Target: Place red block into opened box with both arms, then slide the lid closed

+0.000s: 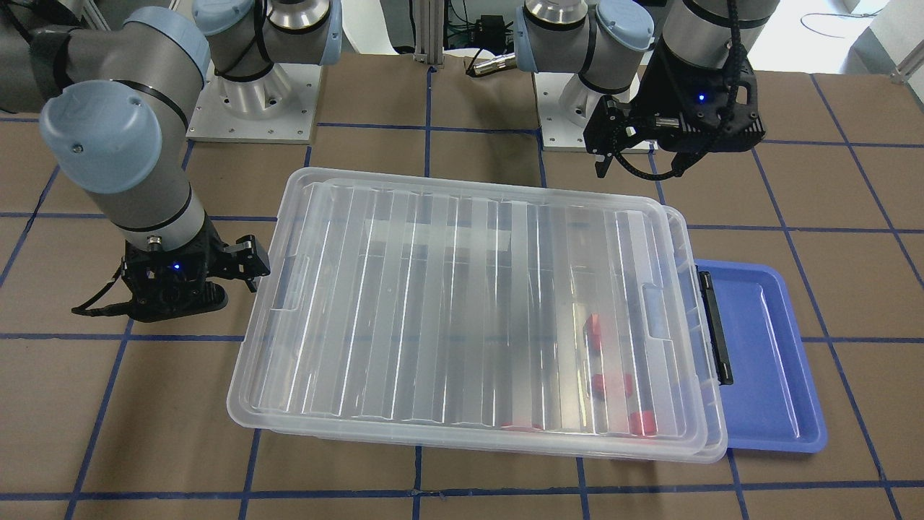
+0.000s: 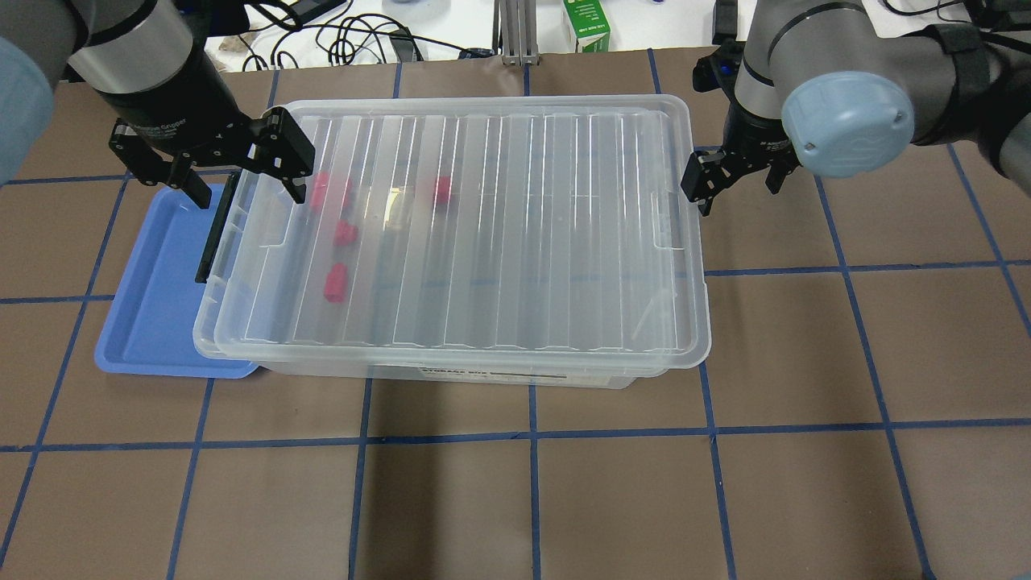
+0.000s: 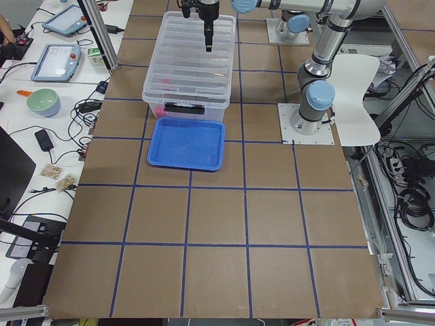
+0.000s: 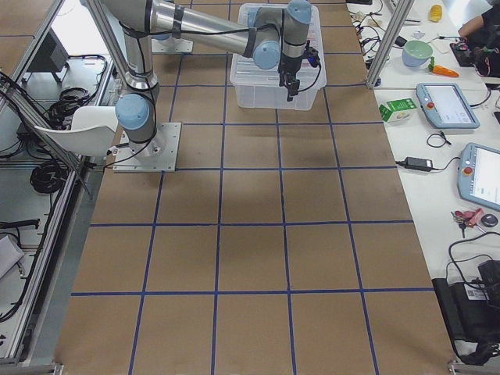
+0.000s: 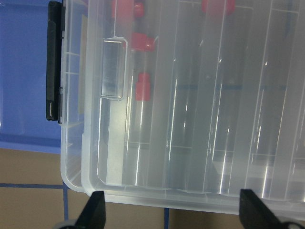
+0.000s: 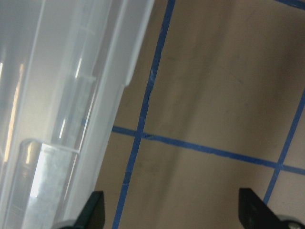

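Grippers are both spread wide and empty. The left gripper (image 2: 248,197) hangs above the box (image 2: 451,372) at its black-bar (image 2: 213,229) end, well clear of it. The right gripper (image 2: 734,193) is near the box's opposite short end; whether a finger touches the rim of the lid I cannot tell. The lid lies flat on the box and covers nearly all of it, set a touch toward the right gripper's end, so a thin strip of box rim shows by the black bar. Through the clear ribs a red block (image 2: 336,282) rests on the box floor near the black-bar end, with a few more like it close by. A blue tray (image 2: 153,298) pokes out from the box's black-bar end on the desk (image 2: 564,499). By my reckoning the placing is done and the closing too: what seems left is for the right gripper to draw away from the box.
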